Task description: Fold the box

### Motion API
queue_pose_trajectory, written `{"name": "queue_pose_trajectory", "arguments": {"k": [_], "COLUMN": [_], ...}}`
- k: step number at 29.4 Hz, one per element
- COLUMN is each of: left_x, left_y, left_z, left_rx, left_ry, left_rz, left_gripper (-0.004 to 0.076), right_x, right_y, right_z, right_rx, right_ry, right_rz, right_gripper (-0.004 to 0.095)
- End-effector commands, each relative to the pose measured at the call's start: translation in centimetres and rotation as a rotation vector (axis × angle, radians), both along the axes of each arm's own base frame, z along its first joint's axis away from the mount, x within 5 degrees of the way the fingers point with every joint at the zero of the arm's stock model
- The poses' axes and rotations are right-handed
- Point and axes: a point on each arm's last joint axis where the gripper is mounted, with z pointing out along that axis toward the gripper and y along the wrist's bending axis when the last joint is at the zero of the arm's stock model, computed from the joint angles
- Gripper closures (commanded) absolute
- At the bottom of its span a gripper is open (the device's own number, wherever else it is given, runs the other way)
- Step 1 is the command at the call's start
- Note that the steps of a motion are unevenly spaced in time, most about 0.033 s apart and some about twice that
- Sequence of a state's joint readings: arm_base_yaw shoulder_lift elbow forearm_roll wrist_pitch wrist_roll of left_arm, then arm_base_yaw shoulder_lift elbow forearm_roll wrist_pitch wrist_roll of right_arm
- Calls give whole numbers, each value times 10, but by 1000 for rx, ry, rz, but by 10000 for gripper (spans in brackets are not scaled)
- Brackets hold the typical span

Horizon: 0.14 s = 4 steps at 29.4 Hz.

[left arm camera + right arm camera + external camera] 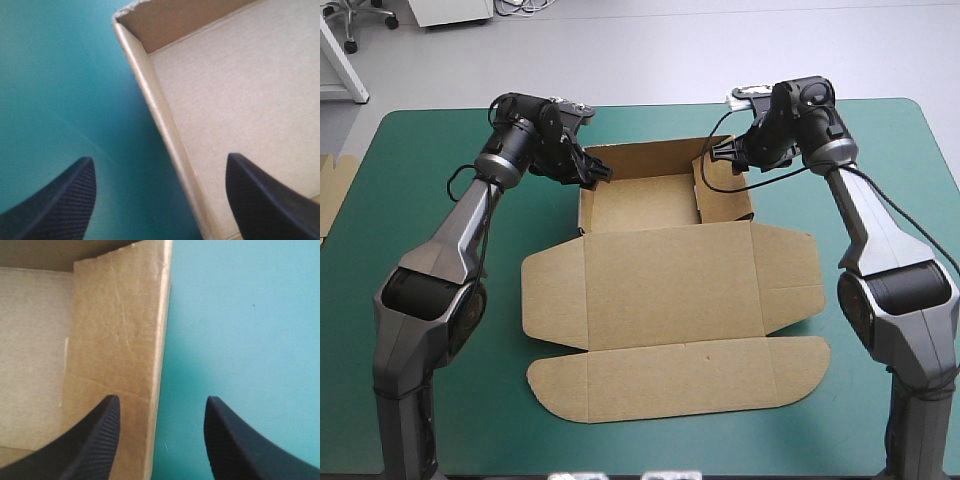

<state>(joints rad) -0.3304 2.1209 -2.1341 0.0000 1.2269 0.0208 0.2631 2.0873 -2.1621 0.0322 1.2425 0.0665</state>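
Straddling the raised side walls of the box (670, 270), the left gripper (160, 158) and right gripper (163, 398) are held open; the tray is found far-centre on the table (440, 300), lid flat nearward.

Silver-grey arms (470, 225) with black joints (420, 292) end in ribbed black pincer fingers (60, 205).
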Motion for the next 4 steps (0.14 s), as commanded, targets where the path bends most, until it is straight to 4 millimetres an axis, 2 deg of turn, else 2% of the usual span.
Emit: {"name": "queue_pose_trajectory", "arguments": {"k": [1, 4], "left_x": [-29, -43], "left_y": [3, 1], "left_z": [61, 82], "left_rx": [-58, -69], "left_ry": [-100, -146], "left_rz": [-15, -36], "left_gripper": [227, 270], "right_x": [-26, -40], "right_y": [-9, -10], "right_z": [59, 76], "right_rx": [26, 44], "right_ry": [-142, -174], "right_rz": [21, 46], "right_gripper": [422, 424]}}
